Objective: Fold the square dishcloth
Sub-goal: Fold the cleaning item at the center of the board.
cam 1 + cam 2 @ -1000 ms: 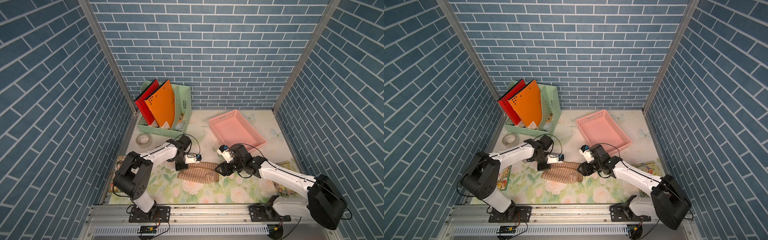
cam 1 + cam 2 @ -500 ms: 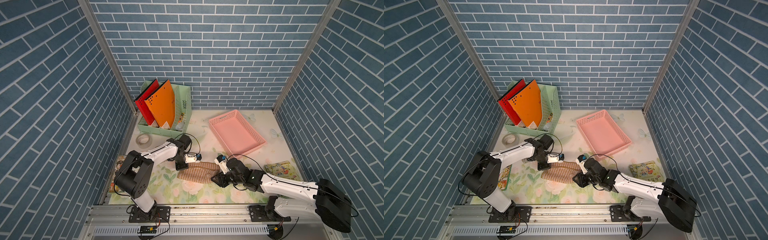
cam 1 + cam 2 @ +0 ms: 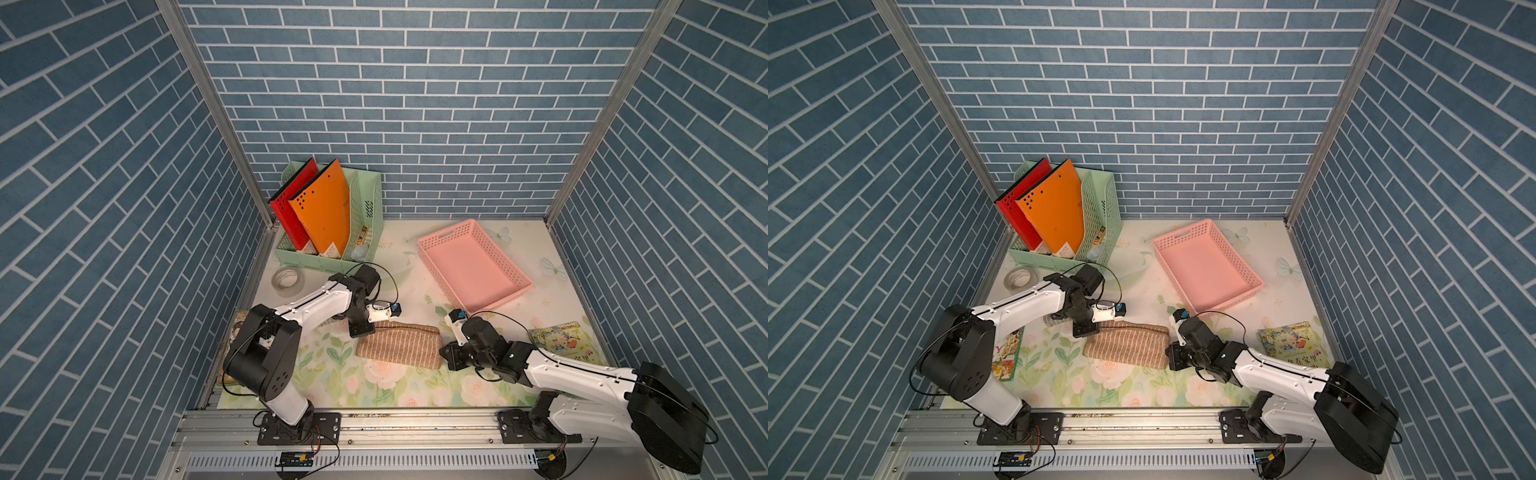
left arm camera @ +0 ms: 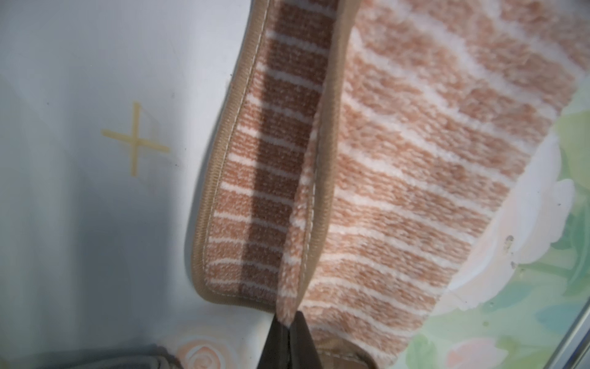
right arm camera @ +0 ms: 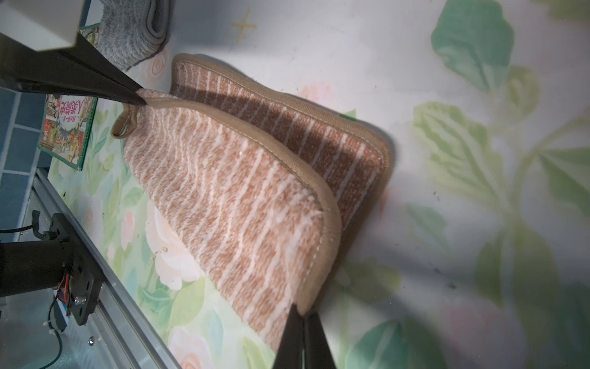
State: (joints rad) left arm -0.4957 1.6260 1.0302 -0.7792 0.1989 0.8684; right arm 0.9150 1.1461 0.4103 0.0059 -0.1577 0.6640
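- Two corners of the folded dishcloth (image 3: 398,347) are being pinched.
- Left hand (image 4: 289,322) is clamping tight on one top-layer corner.
- Right hand (image 5: 303,314) is clamping tight on the other.

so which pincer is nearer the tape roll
Left. The left pincer is shut on the dishcloth at the end nearest the tape roll. The right pincer pinches the opposite end, a full cloth length farther away.

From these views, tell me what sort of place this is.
Most likely a staged robot test cell: brick-print wall panels, two arms bolted to an aluminium rail, and a floral table cover holding a file rack as a prop.
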